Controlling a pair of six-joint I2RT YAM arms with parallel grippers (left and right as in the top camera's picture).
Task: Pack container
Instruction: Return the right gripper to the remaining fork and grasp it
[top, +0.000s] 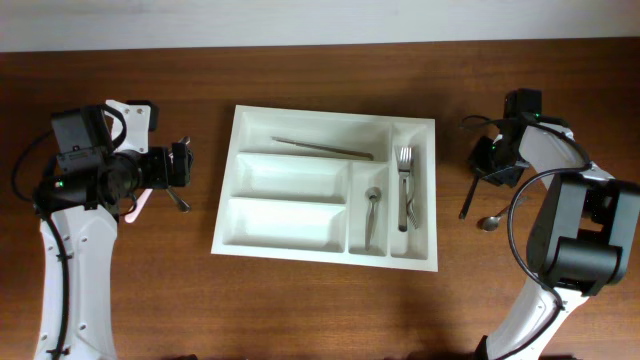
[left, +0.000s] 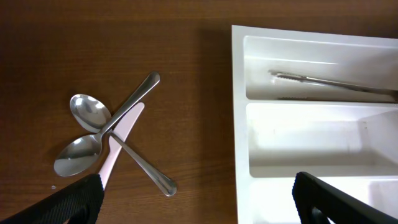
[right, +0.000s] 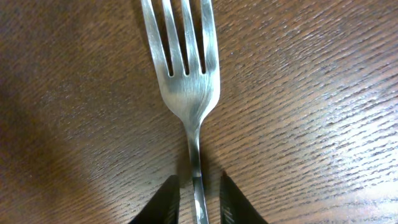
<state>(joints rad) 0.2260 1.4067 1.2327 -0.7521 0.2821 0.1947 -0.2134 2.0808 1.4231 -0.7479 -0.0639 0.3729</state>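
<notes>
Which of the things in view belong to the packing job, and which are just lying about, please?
For the job: tray; knife, spoon and forks inside it; fork at the right hand; loose spoon beside it; two spoons and pale knife by the left hand.
Just lying about: wooden table; pale strip beyond its far edge.

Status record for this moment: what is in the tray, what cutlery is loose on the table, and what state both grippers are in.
tray: large white plastic cutlery tray, mid-table
top long compartment: one metal knife
other two long compartments: empty
left vertical compartment: one metal spoon
right vertical compartment: metal forks, count unclear
loose left of tray: two crossed metal spoons with a pale plastic knife
loose right of tray: metal fork, small metal spoon
left gripper: open, beside the crossed pile
right gripper: closing, fingers straddling the fork handle
</notes>
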